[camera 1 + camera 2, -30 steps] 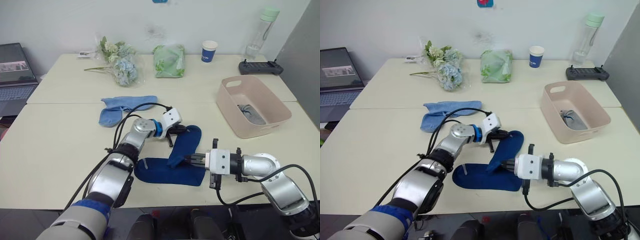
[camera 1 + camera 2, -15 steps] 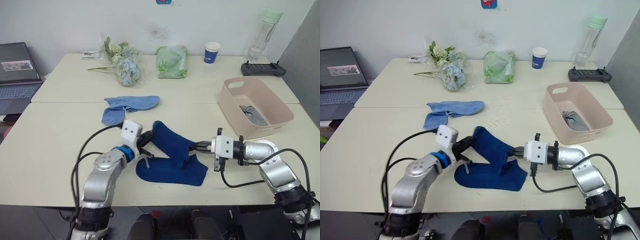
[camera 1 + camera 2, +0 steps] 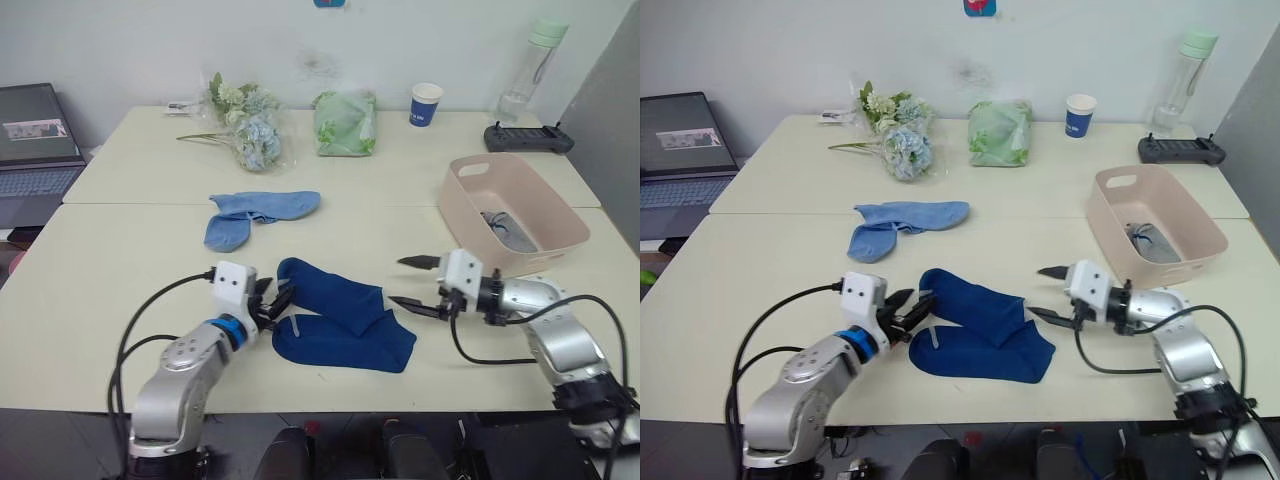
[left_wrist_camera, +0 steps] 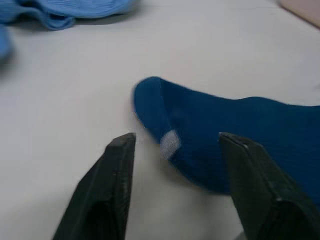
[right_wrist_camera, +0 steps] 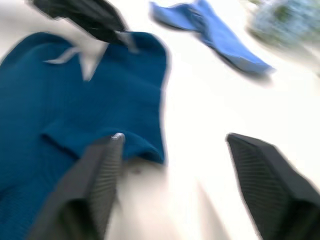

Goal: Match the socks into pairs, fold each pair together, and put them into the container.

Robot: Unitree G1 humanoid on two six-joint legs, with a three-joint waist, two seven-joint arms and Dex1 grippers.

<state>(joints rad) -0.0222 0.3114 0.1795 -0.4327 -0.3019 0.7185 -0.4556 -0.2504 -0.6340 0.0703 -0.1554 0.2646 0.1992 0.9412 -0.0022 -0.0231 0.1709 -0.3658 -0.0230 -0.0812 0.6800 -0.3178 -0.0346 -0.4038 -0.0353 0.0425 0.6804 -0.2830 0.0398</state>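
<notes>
Two dark navy fabric socks (image 3: 340, 322) lie overlapped at the front of the pale surface (image 3: 120, 270), between the left gripper (image 3: 274, 301) and the right gripper (image 3: 412, 283), both with fingers spread and empty. Two light blue socks (image 3: 255, 213) rest farther back; a grey sock (image 3: 503, 228) sits inside the pale pink plastic tub (image 3: 470, 225).

Laptop (image 3: 35, 140) at 9 o'clock cut by edge; grey sock (image 3: 505, 228) partly hidden in container (image 3: 470, 225); right wrist view blurred.

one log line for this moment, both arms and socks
left gripper open | right gripper open | navy socks stacked on table | grey socks in tub
</notes>
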